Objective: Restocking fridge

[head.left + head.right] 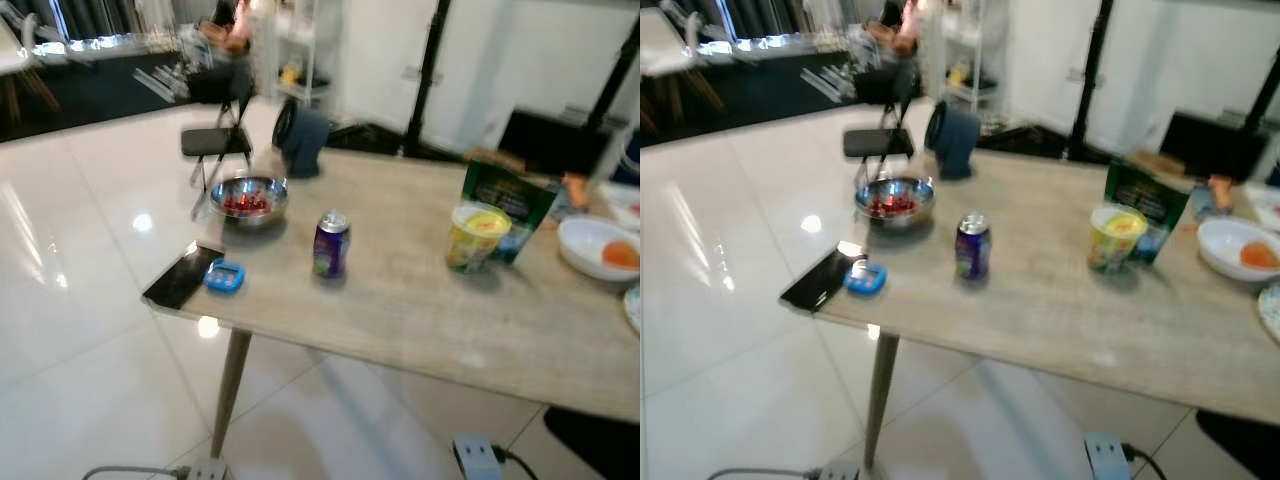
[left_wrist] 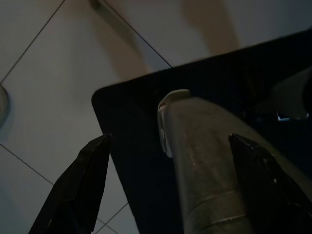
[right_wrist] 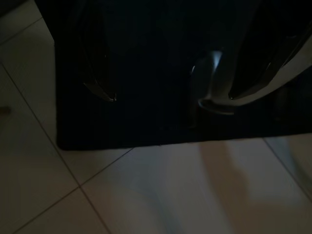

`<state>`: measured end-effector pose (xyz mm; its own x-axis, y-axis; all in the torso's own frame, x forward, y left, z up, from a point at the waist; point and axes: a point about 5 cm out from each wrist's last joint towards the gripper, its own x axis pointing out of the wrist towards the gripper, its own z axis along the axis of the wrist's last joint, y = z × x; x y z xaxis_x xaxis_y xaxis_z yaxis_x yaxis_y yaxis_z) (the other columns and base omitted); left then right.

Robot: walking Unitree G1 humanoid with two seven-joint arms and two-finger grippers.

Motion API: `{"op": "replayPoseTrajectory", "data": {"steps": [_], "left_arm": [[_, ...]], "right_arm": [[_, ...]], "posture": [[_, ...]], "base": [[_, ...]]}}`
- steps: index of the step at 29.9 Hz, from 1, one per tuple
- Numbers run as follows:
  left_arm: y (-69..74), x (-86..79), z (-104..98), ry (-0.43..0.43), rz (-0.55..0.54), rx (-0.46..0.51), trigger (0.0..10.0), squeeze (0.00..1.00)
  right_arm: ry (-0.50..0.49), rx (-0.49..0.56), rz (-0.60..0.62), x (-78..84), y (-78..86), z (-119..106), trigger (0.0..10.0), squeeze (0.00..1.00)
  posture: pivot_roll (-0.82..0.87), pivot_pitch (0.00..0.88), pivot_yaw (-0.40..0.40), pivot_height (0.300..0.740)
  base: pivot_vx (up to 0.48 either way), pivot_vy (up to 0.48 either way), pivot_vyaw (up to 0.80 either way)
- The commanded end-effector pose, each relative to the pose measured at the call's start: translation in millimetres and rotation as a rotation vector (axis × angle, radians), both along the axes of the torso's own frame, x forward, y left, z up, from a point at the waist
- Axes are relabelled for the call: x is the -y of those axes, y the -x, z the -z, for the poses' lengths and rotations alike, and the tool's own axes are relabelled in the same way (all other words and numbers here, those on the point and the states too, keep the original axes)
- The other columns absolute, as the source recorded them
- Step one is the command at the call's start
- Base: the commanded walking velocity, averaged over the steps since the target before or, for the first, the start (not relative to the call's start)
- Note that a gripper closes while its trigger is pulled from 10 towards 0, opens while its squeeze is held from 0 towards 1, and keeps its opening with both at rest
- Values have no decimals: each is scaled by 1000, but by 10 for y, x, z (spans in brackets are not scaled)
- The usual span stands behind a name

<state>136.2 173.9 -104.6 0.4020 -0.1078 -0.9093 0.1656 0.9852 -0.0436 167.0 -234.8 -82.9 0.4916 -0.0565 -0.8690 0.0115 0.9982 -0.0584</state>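
Standing upright near the middle of the wooden surface (image 1: 420,300), the purple drink can (image 1: 331,244) is the likeliest thing to carry to a fridge, and no fridge can be made out from here. Its long axis is vertical, so a sideways grasp around its wall would suit it. It sits slightly toward the robot's left of centre, with the steel bowl of red fruit (image 1: 248,199) behind and to its left, and the blue timer (image 1: 224,275) beside a black phone (image 1: 183,277) at the near left corner. Further right stand a yellow cup (image 1: 477,236) against a green pouch (image 1: 507,200), then a white bowl (image 1: 597,246) near the right edge.

Both arms hang low over the floor tiles, well below the surface. The left hand (image 2: 165,180) has its two black fingers spread wide apart, with nothing between them but the robot's own leg and dark foot below. The right hand (image 3: 185,73) is in deep shade; its fingers also look parted and empty. By my judgement the left arm is marginally nearer the can, though both must rise and reach forward.
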Motion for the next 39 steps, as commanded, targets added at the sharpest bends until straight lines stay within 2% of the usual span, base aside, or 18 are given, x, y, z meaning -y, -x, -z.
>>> {"op": "replayPoseTrajectory", "data": {"steps": [1, 8, 12, 13, 14, 16, 19, 23, 24, 27, 28, 30, 31, 33, 36, 39], "left_arm": [[-2, 31, 4, 0, 1, -9, 10000, 0], [47, -88, 6, -7, -7, -13, 10000, 0], [113, -187, 13, -17, -14, -24, 10000, 0], [121, -201, 13, -19, -15, -25, 10000, 0], [121, -201, 13, -19, -15, -25, 10000, 0], [119, -202, 13, -20, -16, -25, 10000, 0], [113, -198, 12, -20, -16, -25, 10000, 0], [62, -143, 5, -16, -14, -19, 10000, 0], [62, -143, 5, -16, -14, -19, 10000, 0], [34, -101, 2, -13, -11, -15, 10000, 0], [34, -101, 2, -13, -11, -15, 10000, 0], [27, -88, 1, -12, -10, -15, 10000, 0], [27, -88, 1, -12, -10, -15, 10000, 0], [22, -80, 1, -11, -10, -14, 10000, 0], [21, -79, 0, -10, -9, -14, 10000, 0], [21, -97, -2, -10, -11, -14, 10000, 0]], "right_arm": [[-18, -2, 7, -34, 17, 15, 10000, 0], [-55, 53, -26, -45, -69, -31, 10000, 0], [-212, 104, -204, -197, -179, -95, 10000, 0], [-317, 134, -253, -257, -240, -146, 10000, 0], [-317, 134, -253, -257, -240, -146, 10000, 0], [-401, 150, -321, -304, -286, -195, 10000, 0], [-462, 155, -381, -334, -319, -237, 10000, 0], [-659, 178, -584, -412, -471, -436, 10000, 0], [-659, 178, -584, -412, -471, -436, 10000, 0], [-793, 168, -768, -453, -551, -601, 10000, 0], [-793, 168, -768, -453, -551, -601, 10000, 0], [-874, 195, -877, -477, -641, -750, 10000, 0], [-874, 195, -877, -477, -641, -750, 10000, 0], [-919, 248, -967, -498, -751, -916, 10000, 0], [-927, 258, -1000, -498, -774, -964, 10000, 0], [-981, 321, -1062, -523, -847, -1122, 10000, 0]], "posture": [[-28, 0, -4, 740], [-27, 0, 0, 740], [-30, 0, 0, 740], [-32, 0, 2, 740], [-32, 0, 2, 740], [-32, 0, 2, 740], [-32, 0, 2, 740], [-33, 0, 4, 740], [-33, 0, 4, 740], [-33, 0, 4, 740], [-33, 0, 4, 740], [-33, 0, 5, 740], [-33, 0, 5, 740], [-33, 0, 5, 740], [-33, 0, 5, 740], [-34, 0, 7, 740]], "base": [[0, 0, 0], [0, 0, 0], [0, 0, 0], [0, 0, 0], [0, 0, 0], [0, 0, 0], [0, 0, 0], [0, 0, 0], [0, 0, 0], [0, 0, 0], [0, 0, 0], [0, 0, 0], [0, 0, 0], [0, 0, 0], [0, 0, 0], [0, 0, 0]]}}
